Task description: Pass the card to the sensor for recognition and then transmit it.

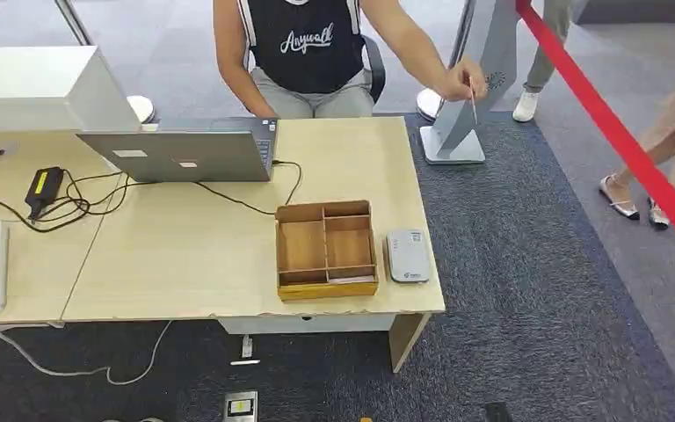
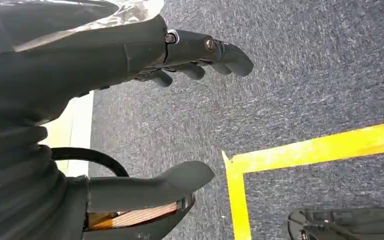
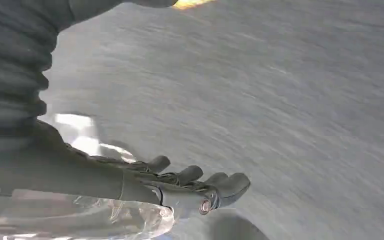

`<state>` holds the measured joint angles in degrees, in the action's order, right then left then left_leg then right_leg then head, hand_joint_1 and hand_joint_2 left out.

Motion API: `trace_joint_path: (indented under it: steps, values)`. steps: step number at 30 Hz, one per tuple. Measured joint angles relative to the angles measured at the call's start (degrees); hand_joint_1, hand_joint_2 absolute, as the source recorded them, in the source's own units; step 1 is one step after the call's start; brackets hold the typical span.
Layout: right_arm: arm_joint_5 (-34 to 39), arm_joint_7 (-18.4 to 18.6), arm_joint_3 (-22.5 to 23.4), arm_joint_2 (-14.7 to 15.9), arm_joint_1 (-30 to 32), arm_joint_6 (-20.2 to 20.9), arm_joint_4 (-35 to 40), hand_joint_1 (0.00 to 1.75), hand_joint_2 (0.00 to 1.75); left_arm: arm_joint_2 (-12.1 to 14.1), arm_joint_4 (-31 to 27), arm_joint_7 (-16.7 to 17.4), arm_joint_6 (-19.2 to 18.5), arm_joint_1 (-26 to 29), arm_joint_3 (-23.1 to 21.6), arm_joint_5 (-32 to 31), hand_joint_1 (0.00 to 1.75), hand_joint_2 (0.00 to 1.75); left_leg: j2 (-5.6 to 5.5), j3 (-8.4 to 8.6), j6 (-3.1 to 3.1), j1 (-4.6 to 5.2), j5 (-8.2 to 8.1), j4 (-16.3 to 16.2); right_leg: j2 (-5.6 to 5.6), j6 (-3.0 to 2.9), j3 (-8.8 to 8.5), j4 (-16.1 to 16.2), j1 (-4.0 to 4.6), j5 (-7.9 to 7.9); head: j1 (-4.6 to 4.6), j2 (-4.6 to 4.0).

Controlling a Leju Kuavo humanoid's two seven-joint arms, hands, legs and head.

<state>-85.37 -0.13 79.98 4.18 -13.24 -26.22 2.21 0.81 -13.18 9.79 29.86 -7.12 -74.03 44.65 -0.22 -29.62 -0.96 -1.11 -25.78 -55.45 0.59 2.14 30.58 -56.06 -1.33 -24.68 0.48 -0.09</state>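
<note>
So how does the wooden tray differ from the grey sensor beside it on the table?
The wooden tray is brown, open-topped and split into compartments; the grey sensor is a flat, closed, pale grey slab. The wooden tray is clearly the larger of the two, and the grey sensor lies to its right, nearer the table edge. Both rest flat near the table's front right corner, untouched.

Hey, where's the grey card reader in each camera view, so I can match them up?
Head view: the card reader lies on the table, just right of the wooden tray.
Left wrist view: not in it.
Right wrist view: not in it.
Shared landmark: the grey carpet.
</note>
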Motion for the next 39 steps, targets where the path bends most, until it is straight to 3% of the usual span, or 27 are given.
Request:
trace_joint_path:
  steps: [1,2,8,13,19,25,29,32,33,34,35,36,37,38,39]
  values:
    - [0.02,-3.02,0.72,0.59,-1.43,-2.06,-0.02,0.0,1.75,0.0,0.0,0.0,0.0,-0.01,0.0,0.04,0.0,1.75,0.03,0.04,-0.01,0.0,0.01,-0.01,0.02,-0.02,0.03,0.01,0.0,0.03,0.02,0.02]
    - [-0.13,-3.61,1.14,1.09,-2.83,-3.03,-0.02,0.0,1.75,0.02,0.0,-0.04,0.0,-0.07,0.0,0.06,0.0,1.75,0.08,0.1,-0.01,0.0,0.04,-0.01,0.03,-0.03,0.05,0.02,0.0,0.05,0.0,0.02]
    - [-0.4,-3.99,2.86,2.32,-5.64,-3.82,-0.09,0.0,1.75,0.04,0.0,-0.11,0.02,-0.07,0.0,0.06,0.0,1.75,-0.02,0.01,0.04,0.0,0.1,-0.01,-0.04,0.0,-0.02,0.0,0.01,0.07,0.0,0.02]
    - [2.38,-10.85,3.63,3.32,-8.51,-5.52,-0.22,0.0,1.75,0.04,0.0,-0.79,0.24,-0.07,0.0,0.24,0.0,1.75,-0.01,-0.07,0.04,0.02,0.11,-0.01,-0.01,-0.01,0.08,-0.06,-0.02,0.09,0.02,0.02]
    - [7.02,-20.47,4.72,6.47,-15.78,-9.07,-0.33,0.0,1.75,-0.02,0.0,-0.57,0.7,-0.07,0.0,0.79,0.0,1.75,0.02,-0.07,0.05,0.06,0.19,-0.01,-0.01,0.06,0.07,-0.05,-0.07,0.2,0.04,0.02]
    - [14.97,-37.15,5.13,8.06,-24.05,-12.27,-0.37,0.0,1.75,-0.04,0.0,-0.61,1.48,-0.03,0.0,0.94,0.0,1.75,0.04,-0.21,0.02,0.05,0.34,-0.03,-0.01,0.03,0.24,-0.1,-0.06,0.32,-0.02,0.02]
    - [10.48,-38.36,5.16,7.76,-33.11,-12.93,-0.22,0.0,1.75,-0.09,0.0,-1.03,1.97,-0.09,0.0,1.03,0.0,1.75,0.05,-0.47,0.0,0.12,0.54,-0.02,0.03,0.04,0.61,-0.2,-0.13,0.5,0.0,0.02]
    - [11.39,-38.34,3.95,6.4,-38.57,-11.7,1.66,0.0,1.75,-0.15,0.0,-1.11,1.99,-0.18,0.0,1.03,0.0,1.75,-0.16,-0.51,0.06,0.06,0.67,-0.02,-0.13,0.02,0.61,-0.15,-0.09,0.52,-0.02,0.02]
    - [12.84,-37.77,3.45,5.79,-39.31,-10.08,2.19,0.0,1.75,-0.24,0.0,-1.11,1.99,-0.15,0.0,1.03,0.0,1.75,-0.23,-0.5,0.05,0.02,0.68,-0.02,-0.19,0.01,0.63,-0.14,-0.04,0.51,-0.02,0.02]
    - [17.9,-34.86,2.19,4.72,-38.48,-5.6,4.25,0.0,1.75,-0.35,0.0,-1.09,1.97,-0.18,0.0,0.94,0.0,1.75,-0.28,-0.25,0.02,-0.03,0.67,-0.1,-0.23,0.0,0.62,0.01,0.04,0.51,-0.05,0.0]
    - [25.25,-29.35,-0.53,4.46,-34.83,-2.24,10.41,0.0,1.75,-0.37,0.0,-1.03,1.97,-0.32,0.0,0.72,0.0,1.75,-0.28,0.25,0.08,-0.1,0.47,-0.15,-0.24,0.11,0.35,0.39,0.18,0.33,-0.65,0.0]
    - [36.03,-19.82,-4.96,5.78,-29.29,-2.99,20.1,0.0,1.75,-0.46,0.0,-0.92,1.97,-0.64,0.0,0.46,0.0,1.75,-1.26,0.25,0.33,-0.05,0.44,-0.33,-1.13,0.54,-0.18,0.54,0.13,-0.04,-1.12,0.02]
    - [46.82,-7.78,-9.38,7.85,-25.76,-5.73,26.32,0.0,1.75,-0.68,-0.04,-0.94,1.97,-0.57,-0.02,0.13,0.0,1.75,-2.15,-0.22,0.56,0.12,0.55,-0.32,-2.09,0.67,-0.2,0.12,-0.32,-0.29,-0.15,0.02]
    - [56.38,3.14,-14.6,10.28,-24.2,-10.46,31.16,0.0,1.75,-0.68,-0.04,-0.92,1.97,0.07,-0.04,-0.02,0.0,1.75,-1.82,-0.87,0.54,0.58,0.55,-0.27,-1.72,0.54,0.29,-0.55,-0.81,-0.06,1.38,0.0]
    - [63.52,11.47,-21.91,11.9,-23.9,-13.04,36.0,0.0,1.75,-0.5,0.08,-0.77,1.97,0.89,-0.07,-0.09,0.0,1.75,-0.05,-1.51,0.4,0.72,0.37,-0.24,0.17,0.35,1.17,-0.82,-1.0,0.44,1.88,0.0]
